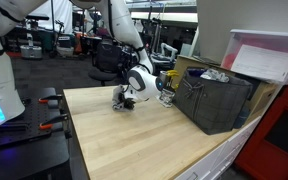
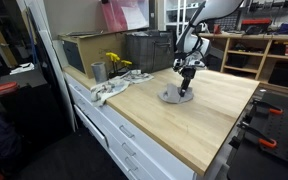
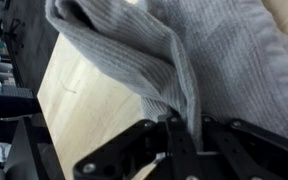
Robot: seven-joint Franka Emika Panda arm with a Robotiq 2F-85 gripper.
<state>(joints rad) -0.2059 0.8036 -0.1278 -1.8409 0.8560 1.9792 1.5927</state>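
My gripper point(image 3: 182, 135) is shut on a fold of a grey knitted cloth point(image 3: 194, 50), which fills most of the wrist view. In both exterior views the gripper point(image 1: 127, 96) point(image 2: 187, 72) hangs just above the wooden tabletop, and the grey cloth point(image 2: 177, 94) point(image 1: 125, 102) droops from it, its lower part resting on the wood.
A dark fabric storage bag point(image 1: 216, 98) point(image 2: 148, 50) stands at the table's far edge. A metal cup point(image 2: 99, 72), yellow-handled tools point(image 2: 115, 62) and a white rag point(image 2: 111, 90) lie near the corner. A white box point(image 1: 267, 55) sits above the bag. The wooden tabletop point(image 2: 214, 115) extends toward the front.
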